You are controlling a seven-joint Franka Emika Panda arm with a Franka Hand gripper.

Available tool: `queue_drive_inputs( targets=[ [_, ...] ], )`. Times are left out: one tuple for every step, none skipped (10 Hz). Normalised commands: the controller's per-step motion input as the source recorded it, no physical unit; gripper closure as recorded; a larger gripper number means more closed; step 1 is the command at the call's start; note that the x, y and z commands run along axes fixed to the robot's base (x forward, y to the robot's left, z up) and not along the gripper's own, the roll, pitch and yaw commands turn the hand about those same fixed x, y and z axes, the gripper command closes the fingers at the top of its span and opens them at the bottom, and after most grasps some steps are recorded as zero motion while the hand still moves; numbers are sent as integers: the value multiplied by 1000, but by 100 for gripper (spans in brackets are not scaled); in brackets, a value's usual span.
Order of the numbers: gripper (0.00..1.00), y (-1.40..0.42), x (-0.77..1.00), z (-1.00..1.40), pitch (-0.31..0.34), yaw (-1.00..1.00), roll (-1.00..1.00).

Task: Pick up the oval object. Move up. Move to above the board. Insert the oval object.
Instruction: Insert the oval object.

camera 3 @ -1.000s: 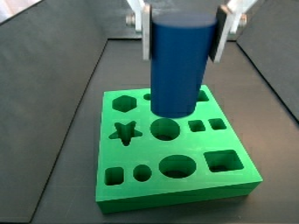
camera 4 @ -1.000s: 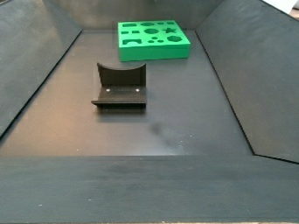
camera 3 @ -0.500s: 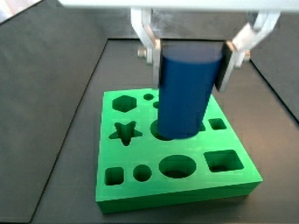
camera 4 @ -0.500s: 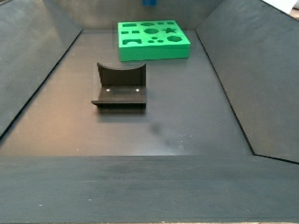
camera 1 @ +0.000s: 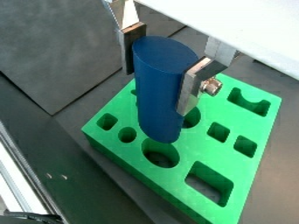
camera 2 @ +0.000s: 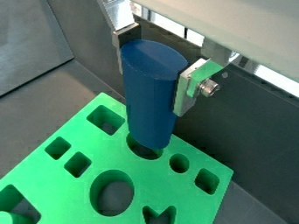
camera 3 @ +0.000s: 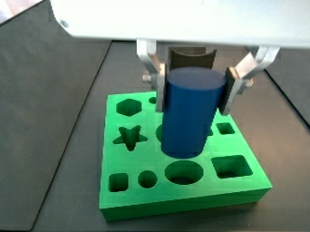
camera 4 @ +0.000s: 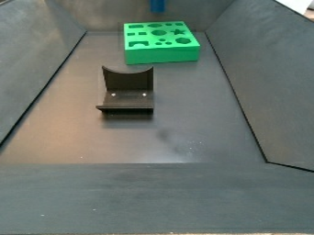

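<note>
The oval object, a smooth blue peg [camera 3: 188, 113], stands upright between my gripper's [camera 3: 191, 91] silver fingers, which are shut on its upper part. It shows in both wrist views [camera 1: 158, 87] [camera 2: 149, 96], with the gripper [camera 1: 163, 70] [camera 2: 156, 70] pressed on its two sides. The green board [camera 3: 182, 205] with many cut-out holes lies below. The peg's lower end is still above the board's top face near its middle holes; it has not entered one. The board also shows in both wrist views [camera 1: 117, 118] [camera 2: 47, 184] and far back in a side view [camera 4: 160, 55], where a bit of the peg shows at the top edge.
The dark L-shaped fixture [camera 4: 125, 92] stands on the dark floor in front of the board. Sloping dark walls [camera 4: 37, 83] close in the floor on both sides.
My gripper has come down with the blue peg. The peg's lower end has come nearer to the board but is still above its top face. The board and fixture have not moved.
</note>
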Motion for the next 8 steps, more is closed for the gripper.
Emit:
queue_drive_inputs(
  targets=[
    [100,-89,91,-231,0,0,34],
    [100,-86,89,-246,0,0,41],
    [100,-51,103,-246,0,0,53],
    [100,-43,129,-243,0,0,50],
    [100,-37,137,-240,0,0,51],
    [100,-23,140,-237,0,0,46],
    [100,-57,109,-251,0,0,59],
    [100,-40,29,-234,0,0,30]
  ],
)
